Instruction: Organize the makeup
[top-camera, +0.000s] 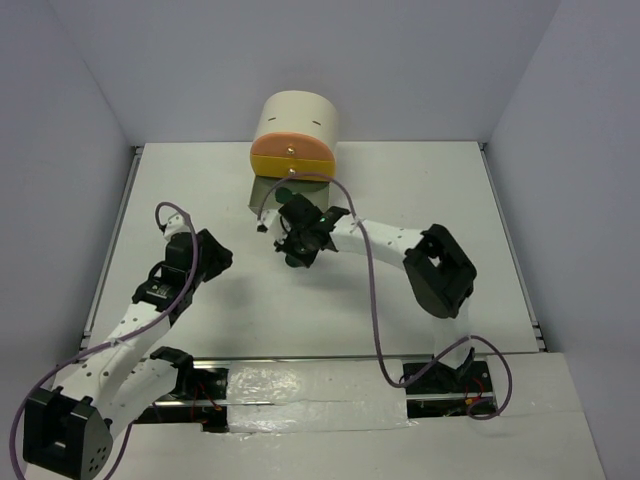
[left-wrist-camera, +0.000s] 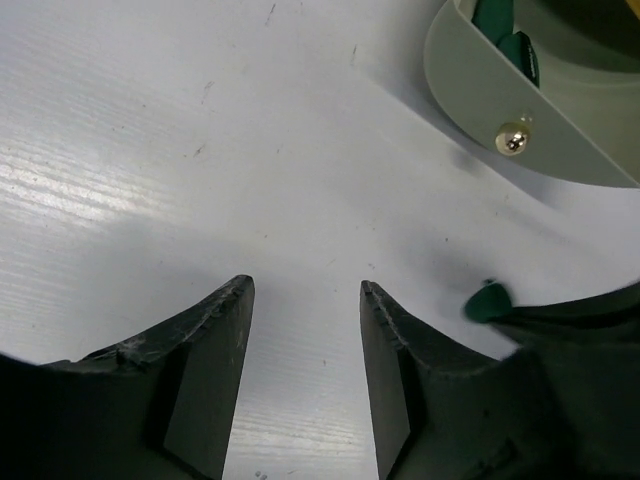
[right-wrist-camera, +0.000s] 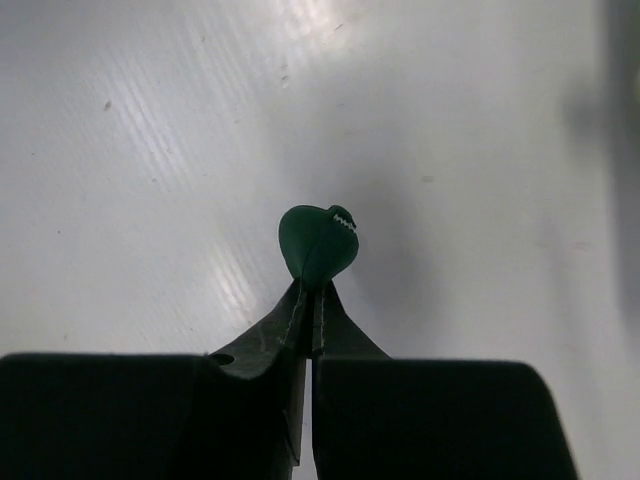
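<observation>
Right pincer (right-wrist-camera: 312, 292) pinches a dark green disc (right-wrist-camera: 316, 245), which juts just beyond its tips

Top view: bright, even overhead light. White table (top-camera: 200, 200) near blown out, walls blue-grey. Soft, short shadows under both arms and below the cabinet (top-camera: 295, 125). Patchy glare on the shiny strip (top-camera: 300, 385) at near edge. Sharp overall, no obvious blur.

Left wrist: streaky glare on table at left, grey shadow under the drawer (left-wrist-camera: 470, 90). Knob (left-wrist-camera: 514, 136) has a pinpoint highlight. Left gripper (left-wrist-camera: 305, 290) v. dark, detail mostly lost, edges crisp.

Right wrist: broad glare patch top centre. Disc (right-wrist-camera: 318, 243) in focus, soft shadow to its right. Right gripper (right-wrist-camera: 312, 300) nearly black. Blurry dark band at right edge.
</observation>
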